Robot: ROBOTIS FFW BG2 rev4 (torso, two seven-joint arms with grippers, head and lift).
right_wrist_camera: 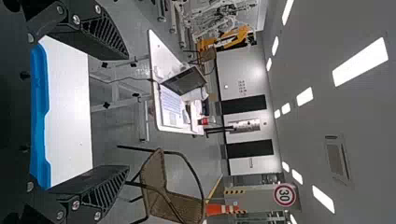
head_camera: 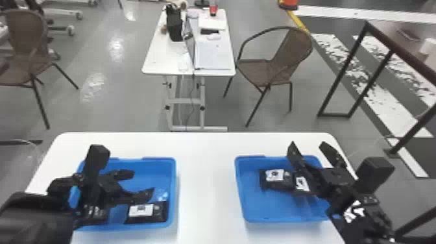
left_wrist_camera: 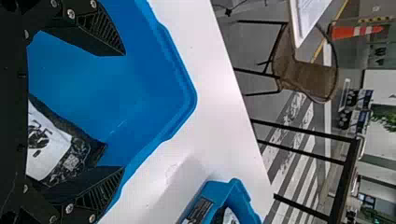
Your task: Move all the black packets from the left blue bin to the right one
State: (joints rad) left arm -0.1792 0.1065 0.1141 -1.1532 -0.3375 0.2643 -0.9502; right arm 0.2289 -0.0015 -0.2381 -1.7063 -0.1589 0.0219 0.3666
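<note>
L blue bin (head_camera: 174, 188), lower left of frame, on white table (head_camera: 207, 178): holds a labelled blk pkt (head_camera: 141, 211) in its btm-right corner. Dark shape (head_camera: 94, 214) at the bin's btm left, partly under the arm; can't tell if it's a pkt too. R blue bin (head_camera: 239, 188), lower right of frame: holds 2 labelled pkts, the first pkt (head_camera: 275, 180) toward upper ctr of the bin, the second pkt (head_camera: 301, 184) just right of it, partly hidden by R arm.

L-bin pkt: long axis runs left–right across frame, right end a touch higher; label on its left part, face up. First pkt in R bin: long axis approx left–right too, label up. Second pkt's axis: can't tell, too covered.

L gripper (head_camera: 142, 184), lower left, over/in L bin: fingers wide apart, nothing held; L wrist view has a labelled pkt close by one finger. R gripper (head_camera: 308, 142), right of ctr, at R bin's far side: fingers wide apart too, nothing btwn them; R wrist view has blue rim & tabletop beyond.

Count: 2 bins, 2 grippers, 1 clear pkt in L bin, 2 in R.
</note>
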